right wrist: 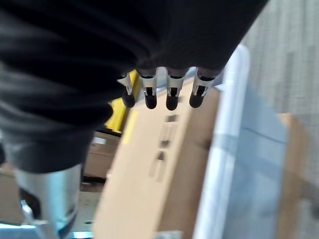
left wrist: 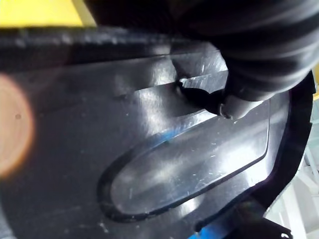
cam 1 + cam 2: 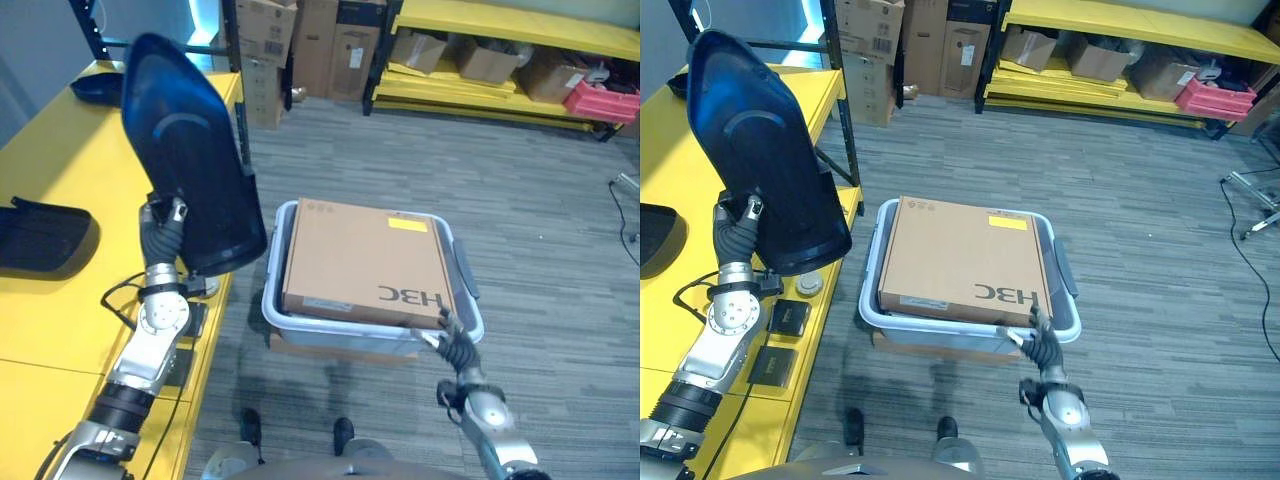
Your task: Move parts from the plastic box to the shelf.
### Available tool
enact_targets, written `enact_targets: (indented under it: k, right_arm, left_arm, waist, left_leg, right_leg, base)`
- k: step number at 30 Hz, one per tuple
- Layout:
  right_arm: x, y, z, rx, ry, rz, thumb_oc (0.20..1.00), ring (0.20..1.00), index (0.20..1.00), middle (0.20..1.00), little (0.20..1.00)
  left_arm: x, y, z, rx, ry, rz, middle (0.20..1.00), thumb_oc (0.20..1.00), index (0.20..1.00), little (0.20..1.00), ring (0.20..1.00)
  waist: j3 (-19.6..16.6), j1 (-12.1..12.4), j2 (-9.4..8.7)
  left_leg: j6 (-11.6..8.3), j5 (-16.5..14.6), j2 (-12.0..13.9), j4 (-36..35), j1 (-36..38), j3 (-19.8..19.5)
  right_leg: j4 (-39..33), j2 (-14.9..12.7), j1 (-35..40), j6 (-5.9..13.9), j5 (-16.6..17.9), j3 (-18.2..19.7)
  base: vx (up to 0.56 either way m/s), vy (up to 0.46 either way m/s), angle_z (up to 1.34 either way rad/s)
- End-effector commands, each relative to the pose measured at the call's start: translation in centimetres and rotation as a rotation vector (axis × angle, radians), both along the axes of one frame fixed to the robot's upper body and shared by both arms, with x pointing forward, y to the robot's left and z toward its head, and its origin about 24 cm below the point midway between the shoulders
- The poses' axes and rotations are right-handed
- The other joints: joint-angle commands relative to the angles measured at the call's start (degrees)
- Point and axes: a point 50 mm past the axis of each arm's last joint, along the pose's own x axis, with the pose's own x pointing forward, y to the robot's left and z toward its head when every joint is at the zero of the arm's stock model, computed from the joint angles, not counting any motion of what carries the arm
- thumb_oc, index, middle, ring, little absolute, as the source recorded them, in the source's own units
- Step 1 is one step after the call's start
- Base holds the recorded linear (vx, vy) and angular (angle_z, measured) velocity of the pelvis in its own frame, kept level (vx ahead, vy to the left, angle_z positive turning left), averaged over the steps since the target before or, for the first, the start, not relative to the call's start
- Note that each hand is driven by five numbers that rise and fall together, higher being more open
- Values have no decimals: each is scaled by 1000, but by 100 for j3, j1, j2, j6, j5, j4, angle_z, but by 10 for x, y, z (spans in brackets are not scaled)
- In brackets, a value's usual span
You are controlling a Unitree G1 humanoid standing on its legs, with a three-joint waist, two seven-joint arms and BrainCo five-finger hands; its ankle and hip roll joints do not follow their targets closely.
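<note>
A large glossy black plastic part (image 3: 190, 170) stands upright above the edge of the yellow shelf top (image 3: 60, 160). My left hand (image 3: 165, 222) is shut on its left side edge, and the part's moulded face (image 2: 174, 169) shows very close in the left wrist view. On the floor sits the pale plastic box (image 3: 340, 322), with a flat brown cardboard carton (image 3: 365, 260) lying across its top. My right hand (image 3: 457, 348) hovers at the box's near right corner, its fingers (image 1: 172, 94) relaxed and holding nothing, just above the rim (image 1: 224, 149).
Two more black parts lie on the yellow top, one at the left (image 3: 40, 235) and one far back (image 3: 100, 88). Small black pads (image 3: 790, 318) lie on the shelf below it. Far yellow racks hold cardboard boxes (image 3: 480, 60) and a red bin (image 3: 600, 100). Grey carpet surrounds the box.
</note>
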Motion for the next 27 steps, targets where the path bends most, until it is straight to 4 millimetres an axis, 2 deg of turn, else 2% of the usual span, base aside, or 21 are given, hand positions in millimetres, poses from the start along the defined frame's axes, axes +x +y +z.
enact_targets:
  k: [1, 3, 5, 7, 10, 12, 14, 15, 16, 17, 18, 19, 20, 21, 24, 27]
  right_arm:
    - [-23, 11, -31, 141, 211, 67, 1000, 1000, 1000, 1000, 1000]
    - [-57, 9, -58, 206, 403, 3, 1000, 1000, 1000, 1000, 1000]
    - [-78, 10, -71, 245, 541, -65, 1000, 1000, 1000, 1000, 1000]
    - [-110, 14, -84, 316, 772, -124, 1000, 1000, 1000, 1000, 1000]
    - [-125, 22, -89, 343, 912, -126, 1000, 1000, 1000, 1000, 1000]
    - [-125, 23, -90, 328, 934, -106, 1000, 1000, 1000, 1000, 1000]
    - [-118, 24, -90, 275, 945, -66, 1000, 1000, 1000, 1000, 1000]
    - [-105, 24, -89, 187, 942, 74, 1000, 1000, 1000, 1000, 1000]
    - [-97, 25, -88, 145, 931, 130, 1000, 1000, 1000, 1000, 1000]
    - [-97, 25, -88, 145, 931, 131, 1000, 1000, 1000, 1000, 1000]
    - [-90, 26, -86, 92, 926, 195, 1000, 1000, 1000, 1000, 1000]
    - [-87, 26, -86, 56, 924, 235, 1000, 1000, 1000, 1000, 1000]
    - [-85, 24, -85, 56, 910, 228, 1000, 1000, 1000, 1000, 1000]
    - [-78, 22, -84, 92, 892, 167, 1000, 1000, 1000, 1000, 1000]
    - [-68, 16, -80, 145, 874, 0, 1000, 1000, 1000, 1000, 1000]
    - [-80, -4, -78, 79, 933, -99, 1000, 1000, 1000, 1000, 1000]
  left_arm:
    - [5, -32, 56, 64, -304, -277, 200, 200, 200, 200, 200]
    - [4, -52, 65, 130, -354, -371, 200, 200, 200, 200, 200]
    - [3, -59, 69, 122, -361, -417, 200, 200, 200, 200, 200]
    - [3, -64, 70, 76, -337, -463, 200, 200, 200, 200, 200]
    - [-2, -65, 70, 33, -313, -488, 200, 200, 200, 200, 200]
    - [-4, -65, 70, 47, -312, -480, 200, 200, 200, 200, 200]
    - [-11, -63, 73, 24, -326, -487, 200, 200, 200, 200, 200]
    - [-18, -57, 77, 27, -345, -468, 200, 200, 200, 200, 200]
    - [-21, -54, 77, 23, -348, -472, 200, 200, 200, 200, 200]
    - [-21, -54, 77, 23, -348, -472, 200, 200, 200, 200, 200]
    - [-24, -52, 76, 20, -350, -510, 200, 200, 200, 200, 200]
    - [-24, -51, 76, 29, -351, -500, 200, 200, 200, 200, 200]
    - [-24, -49, 77, 40, -348, -513, 200, 200, 200, 200, 200]
    - [-25, -50, 72, 39, -321, -559, 200, 200, 200, 200, 200]
    - [-29, -49, 68, 61, -311, -553, 200, 200, 200, 200, 200]
    - [-29, -47, 69, 67, -288, -557, 200, 200, 200, 200, 200]
  waist:
    - [-141, 40, 144]
    - [-108, 109, 119]
    - [-106, 181, 108]
    - [-89, 324, 130]
    - [-19, 508, 180]
    - [5, 547, 194]
    - [141, 745, 341]
    - [286, 930, 479]
    - [359, 978, 525]
    - [361, 970, 523]
    - [469, 993, 564]
    - [476, 980, 579]
    - [476, 962, 561]
    - [454, 943, 482]
    - [345, 915, 346]
    - [135, 741, 345]
  left_leg:
    - [246, -455, 13, -6, 235, -760]
    - [230, -400, -54, -6, 194, -1043]
    - [203, -386, -92, -6, 193, -1210]
    - [109, -353, -69, -1, 237, -1352]
    - [-20, -326, 8, 173, 202, -1412]
    - [-58, -318, 20, 243, 164, -1432]
    - [-264, -48, 116, 297, -117, -1445]
    - [-519, 276, 220, 189, -413, -1308]
    - [-600, 391, 275, 168, -544, -1094]
    - [-601, 393, 273, 168, -543, -1099]
    - [-682, 504, 441, 217, -658, -531]
    - [-693, 534, 504, 272, -734, -348]
    - [-697, 491, 620, 414, -753, -52]
    - [-622, 259, 657, 749, -660, 115]
    - [-425, -160, 598, 1257, -418, 254]
    - [-461, -329, 815, 1589, 34, 595]
  right_leg:
    - [862, 333, -474, -35, -334, 796]
    - [797, 413, -449, -127, -299, 734]
    - [688, 463, -388, -189, -284, 716]
    - [539, 490, -245, -247, -278, 598]
    - [422, 504, -98, -342, -293, 417]
    - [388, 503, -61, -361, -286, 361]
    - [302, 548, 25, -422, -290, 156]
    - [165, 596, 209, -426, -357, -2]
    - [104, 596, 287, -420, -353, -131]
    - [98, 595, 293, -421, -352, -137]
    - [100, 560, 394, -401, -381, -476]
    - [106, 546, 381, -393, -372, -622]
    - [108, 472, 348, -380, -352, -852]
    - [122, 334, 275, -384, -294, -1039]
    - [203, 108, 77, -380, -146, -1260]
    - [227, -39, -122, -396, -49, -1671]
  base:
    - [-8, -238, 80]
    - [-28, -273, 159]
    - [-15, -240, 135]
    - [-24, -263, 60]
    - [-14, -175, 37]
    - [-30, -113, 19]
    - [-111, -92, 44]
    - [-135, -46, 65]
    - [-91, -32, 73]
    - [-134, -16, 90]
    - [-155, -14, 88]
    - [-246, -1, 88]
    - [-241, 58, 106]
    - [-228, 99, 144]
    - [-173, 132, 124]
    - [-113, 205, 112]
